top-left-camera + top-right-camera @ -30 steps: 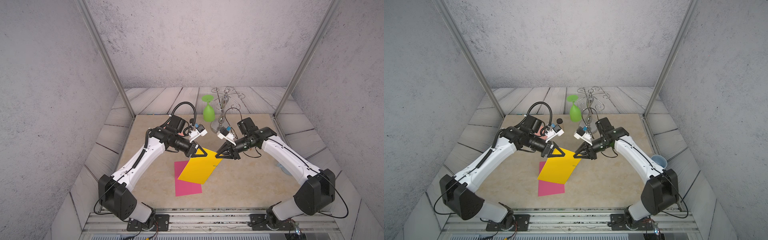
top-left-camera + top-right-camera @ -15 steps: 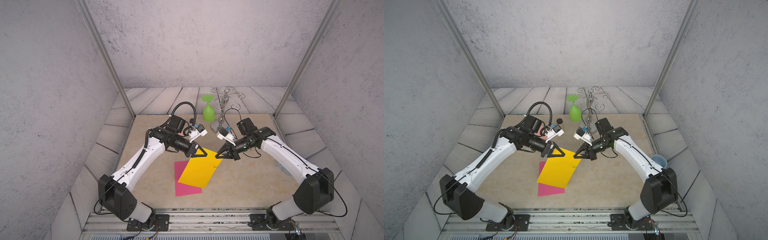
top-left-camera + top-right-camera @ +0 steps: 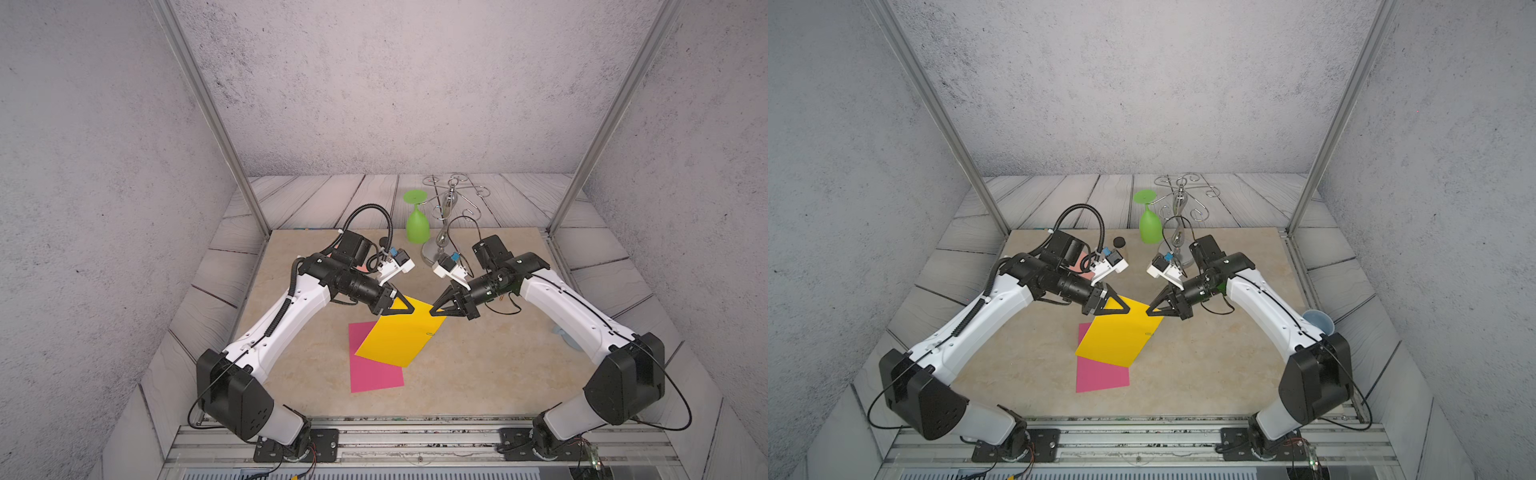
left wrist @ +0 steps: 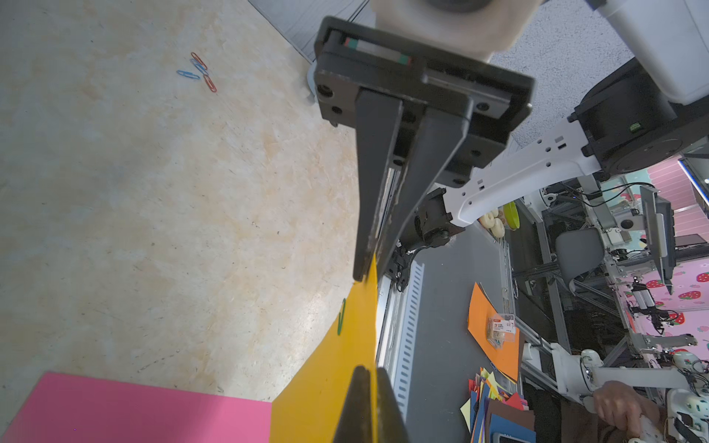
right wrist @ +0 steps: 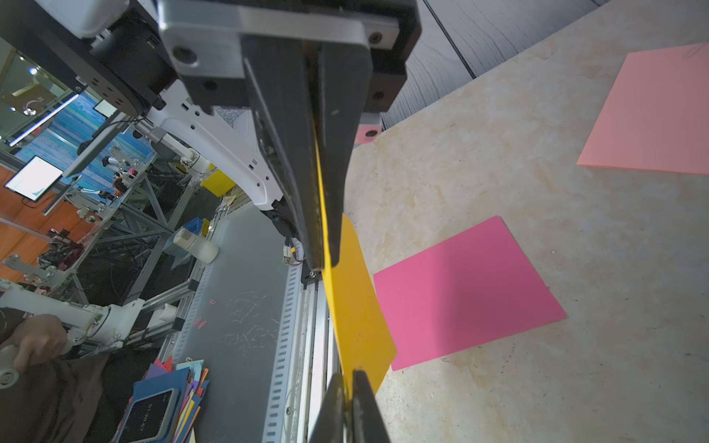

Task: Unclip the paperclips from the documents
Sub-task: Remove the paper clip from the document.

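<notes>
The golden yellow document [image 3: 399, 338] hangs tilted above the table, held by its two far corners. My left gripper [image 3: 411, 311] is shut on one corner; the sheet runs between its fingertips [image 4: 360, 387]. My right gripper [image 3: 432, 311] is shut on the other corner, sheet edge between its fingertips [image 5: 362, 387]. A green paperclip [image 4: 341, 316] sits on the yellow sheet's edge, below the right gripper [image 4: 368, 268]. The magenta document [image 3: 374, 372] lies flat, partly under the yellow one. The salmon pink document [image 5: 652, 115] lies further back. Several loose blue and red paperclips [image 4: 199, 71] lie on the table.
An upturned green wine glass [image 3: 417, 224] hangs on a chrome wire stand [image 3: 451, 208] at the back. A small black object [image 3: 1119, 242] lies near the left wrist. A pale blue cup [image 3: 1317, 321] sits beyond the table's right edge.
My right gripper's jaws have closed on the yellow sheet's corner. The left gripper has kept its hold and barely moved.
</notes>
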Controlling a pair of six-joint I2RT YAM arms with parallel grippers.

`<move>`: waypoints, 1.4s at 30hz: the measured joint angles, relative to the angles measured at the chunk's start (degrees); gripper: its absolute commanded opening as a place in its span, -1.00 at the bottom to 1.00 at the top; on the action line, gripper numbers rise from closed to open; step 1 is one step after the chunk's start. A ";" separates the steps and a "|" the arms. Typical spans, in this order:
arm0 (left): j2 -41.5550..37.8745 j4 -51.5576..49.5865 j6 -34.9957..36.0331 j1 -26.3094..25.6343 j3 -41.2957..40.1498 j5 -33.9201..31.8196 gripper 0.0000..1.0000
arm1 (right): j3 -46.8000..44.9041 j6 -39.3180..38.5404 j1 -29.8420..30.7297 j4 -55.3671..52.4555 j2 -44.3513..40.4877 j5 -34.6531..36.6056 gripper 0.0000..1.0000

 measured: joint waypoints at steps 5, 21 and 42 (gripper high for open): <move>0.00 0.00 0.02 0.00 -0.02 -0.13 -1.00 | 0.00 -0.04 -0.09 -0.33 0.04 -0.26 -0.99; 0.00 0.90 0.09 -0.26 -0.26 -0.37 -1.00 | 0.11 0.15 -0.96 -0.61 0.28 -1.36 -0.94; 0.00 1.36 0.20 -0.39 -0.26 -0.46 -1.00 | 0.11 0.55 -1.46 -0.57 0.28 -1.57 -0.90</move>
